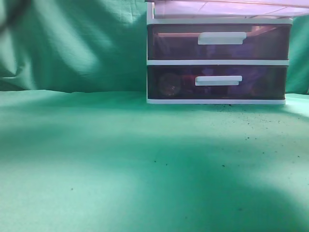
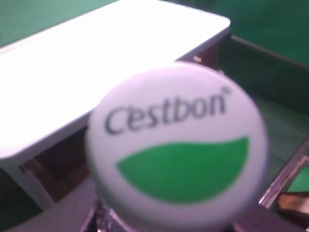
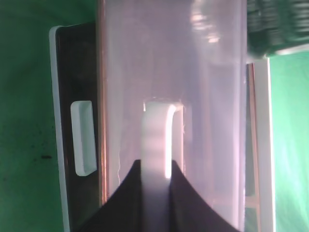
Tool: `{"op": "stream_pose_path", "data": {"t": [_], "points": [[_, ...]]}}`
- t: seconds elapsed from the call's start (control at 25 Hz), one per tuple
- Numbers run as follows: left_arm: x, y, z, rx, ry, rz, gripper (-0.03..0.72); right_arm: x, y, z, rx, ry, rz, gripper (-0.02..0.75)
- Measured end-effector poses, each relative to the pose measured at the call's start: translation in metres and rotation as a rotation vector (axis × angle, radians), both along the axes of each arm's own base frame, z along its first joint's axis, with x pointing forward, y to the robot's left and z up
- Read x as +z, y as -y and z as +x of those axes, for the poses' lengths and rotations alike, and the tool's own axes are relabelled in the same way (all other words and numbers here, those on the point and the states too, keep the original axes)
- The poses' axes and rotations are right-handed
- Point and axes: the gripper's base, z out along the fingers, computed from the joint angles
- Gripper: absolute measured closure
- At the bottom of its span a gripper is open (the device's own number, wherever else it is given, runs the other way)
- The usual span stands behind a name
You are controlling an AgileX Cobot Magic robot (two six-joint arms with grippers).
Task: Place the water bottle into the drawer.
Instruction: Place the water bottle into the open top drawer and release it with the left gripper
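Note:
The water bottle's white cap (image 2: 176,145), printed "Cestbon" with a green leaf, fills the left wrist view, close to the camera and above the drawer unit's white top (image 2: 96,58). My left gripper's jaws are hidden behind the cap; the bottle hangs in the air in its grip. The pink translucent drawer (image 3: 212,96) is pulled out of the unit. My right gripper (image 3: 156,166) is shut on its white bar handle (image 3: 157,130). In the exterior view only the drawer's underside (image 1: 227,8) shows at the top edge, and neither gripper is in that view.
Two dark purple drawers (image 1: 178,43) (image 1: 260,82) with white handles sit shut below the pink one in the white frame. One of their handles (image 3: 83,137) shows in the right wrist view. Green cloth (image 1: 96,159) covers the table and backdrop.

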Motion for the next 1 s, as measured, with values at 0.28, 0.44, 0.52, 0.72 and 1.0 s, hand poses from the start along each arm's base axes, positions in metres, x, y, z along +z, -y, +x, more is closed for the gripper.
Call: {"op": "stream_pose_path", "data": {"t": [0.28, 0.44, 0.52, 0.72, 1.0], "points": [[-0.029, 0.003, 0.014, 0.03, -0.023, 0.158, 0.399, -0.001, 0.0, 0.0, 0.002, -0.007, -0.002, 0.653], [-0.037, 0.004, 0.015, 0.056, -0.112, 0.142, 0.358, -0.002, 0.0, -0.001, 0.007, -0.017, -0.006, 0.653], [-0.037, 0.004, 0.015, 0.064, -0.122, 0.129, 0.288, -0.002, 0.0, -0.001, 0.007, -0.017, -0.006, 0.653], [-0.038, 0.004, 0.016, 0.059, -0.104, 0.156, 0.095, -0.003, -0.001, -0.001, 0.01, -0.034, -0.005, 0.653], [-0.022, 0.021, 0.011, 0.015, 0.068, 0.062, 0.159, -0.004, -0.001, -0.002, 0.011, -0.045, -0.002, 0.653]]}}
